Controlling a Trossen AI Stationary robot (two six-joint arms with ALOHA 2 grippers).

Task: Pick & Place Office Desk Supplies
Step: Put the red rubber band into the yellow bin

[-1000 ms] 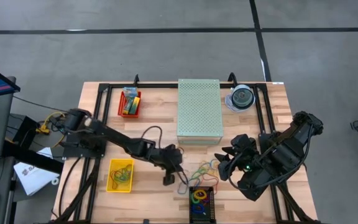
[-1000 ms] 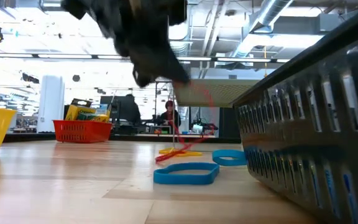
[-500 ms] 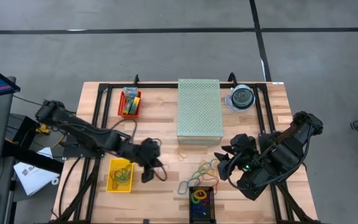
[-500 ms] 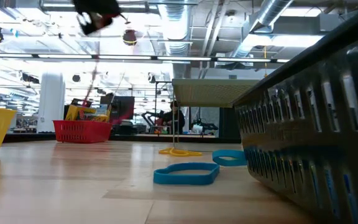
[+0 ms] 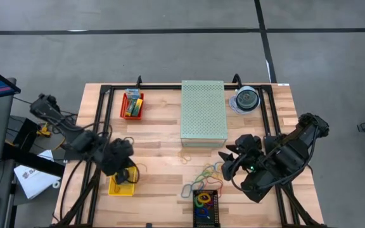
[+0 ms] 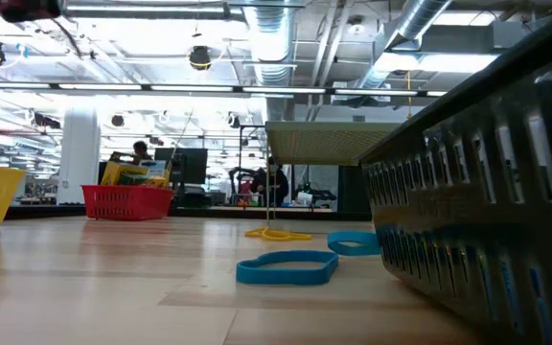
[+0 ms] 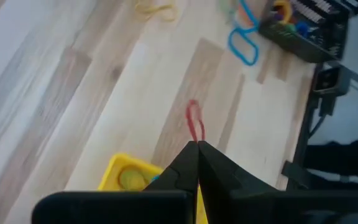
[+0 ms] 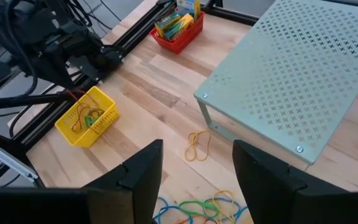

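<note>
- Landmark: yellow bin, sitting near the table's front left; every place below is being given relative to it.
- Left gripper: hovering right over the bin, jaws pressed together on a red band, which is dangling from the fingertips in the wrist view.
- Bin contents: already holding a few bands (green and orange showing in the right wrist view).
- Right gripper: waiting well to the bin's right, jaws standing apart and holding nothing.
- Loose bands: lying in a cluster between the bin and the right gripper; a blue band is lying nearest the low camera, a yellow band farther back by the green box.
- Black tray: sitting to the bin's right at the table's front edge, holding more bands.
- Red bin: standing behind the yellow bin, holding crayon boxes.
- Step in hand: judged to be the drop of the red band into the yellow bin.
- Next move: parting the jaws while centred over the bin, so the loop is not catching the rim.
</note>
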